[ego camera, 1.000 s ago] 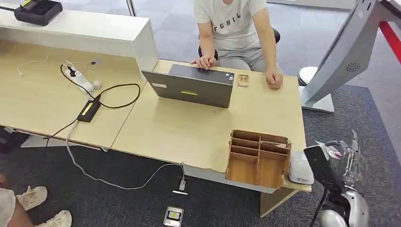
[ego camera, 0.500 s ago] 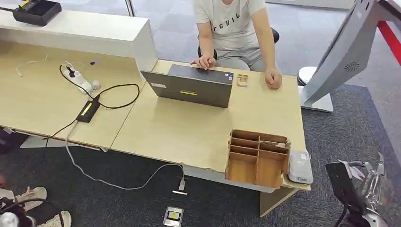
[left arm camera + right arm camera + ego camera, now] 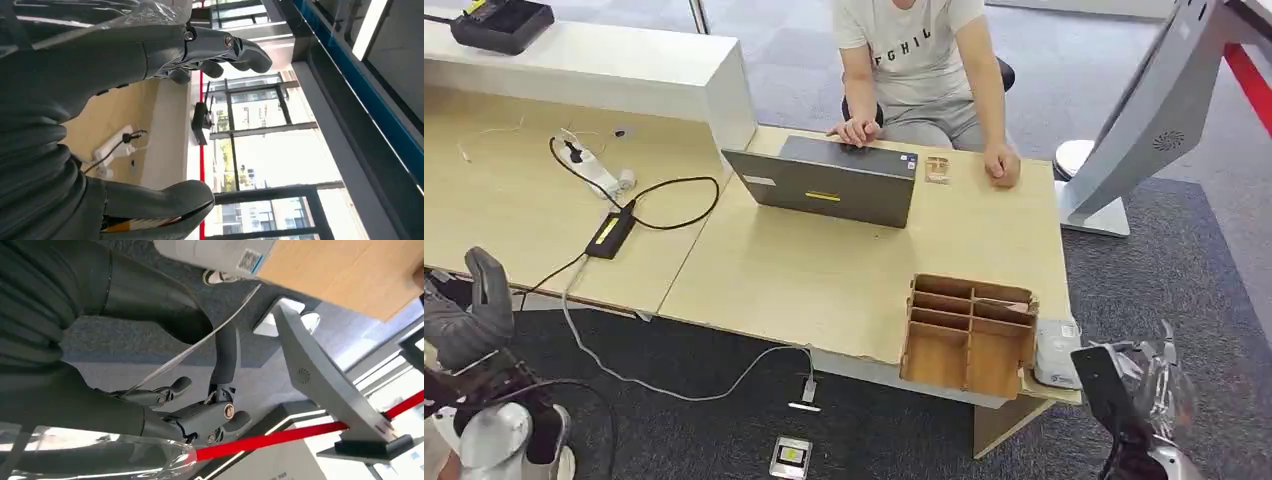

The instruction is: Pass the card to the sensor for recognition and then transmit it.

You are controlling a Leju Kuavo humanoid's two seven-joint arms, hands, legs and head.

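Worktop [image 3: 824, 270], light wood, on dark carpet; a person sits at its far edge behind an open laptop [image 3: 829, 182]. Wooden divider box [image 3: 969, 333] at near right corner, compartments' contents not discernible. White sensor [image 3: 1057, 353] touching the box's right side, at the worktop's right edge. Right hand [image 3: 1134, 385] beyond that edge, fingers [image 3: 226, 352] pinching a thin white card [image 3: 197, 344]. Left hand [image 3: 469, 310] off near left edge, fingers [image 3: 240, 50] apart, holding nothing.
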